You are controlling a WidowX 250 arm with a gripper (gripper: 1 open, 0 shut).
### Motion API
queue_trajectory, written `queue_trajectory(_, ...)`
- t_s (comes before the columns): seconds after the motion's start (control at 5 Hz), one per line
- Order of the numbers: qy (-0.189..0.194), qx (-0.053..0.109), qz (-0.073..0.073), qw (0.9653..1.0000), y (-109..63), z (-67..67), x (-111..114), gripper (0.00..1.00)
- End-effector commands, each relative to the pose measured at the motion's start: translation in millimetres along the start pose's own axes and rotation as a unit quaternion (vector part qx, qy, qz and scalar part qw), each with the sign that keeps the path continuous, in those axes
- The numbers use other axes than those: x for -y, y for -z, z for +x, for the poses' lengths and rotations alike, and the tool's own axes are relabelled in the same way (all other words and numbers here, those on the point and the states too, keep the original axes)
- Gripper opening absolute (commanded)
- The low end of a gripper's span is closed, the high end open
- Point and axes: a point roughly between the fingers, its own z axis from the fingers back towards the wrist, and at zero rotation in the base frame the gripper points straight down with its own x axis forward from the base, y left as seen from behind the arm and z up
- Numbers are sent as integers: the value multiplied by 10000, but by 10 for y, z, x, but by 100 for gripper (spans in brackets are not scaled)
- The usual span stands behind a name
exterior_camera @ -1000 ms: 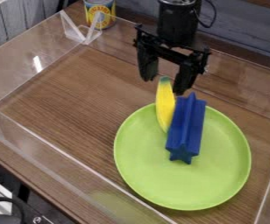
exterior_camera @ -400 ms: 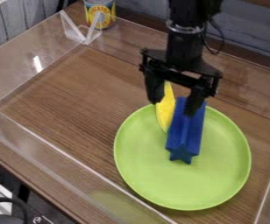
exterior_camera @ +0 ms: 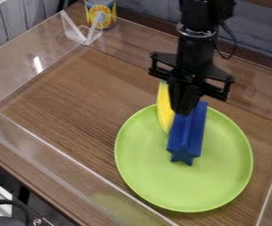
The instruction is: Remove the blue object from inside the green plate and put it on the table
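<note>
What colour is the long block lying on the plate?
Deep blue; the block shows clearly in the camera view, on the lime-green plate.

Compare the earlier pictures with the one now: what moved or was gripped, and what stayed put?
The gripper moved right and down over the green plate, and its jaws, open before, have closed together over the upper end of the blue block. The block, the banana and the plate have not shifted.
</note>
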Motion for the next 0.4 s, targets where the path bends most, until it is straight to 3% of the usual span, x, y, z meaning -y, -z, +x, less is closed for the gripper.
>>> queue_trajectory(0.0,155,253,-59,9995,-152,73,-105,0)
queue_trajectory(0.2,261,278,-92,9992,-210,80,-242,0)
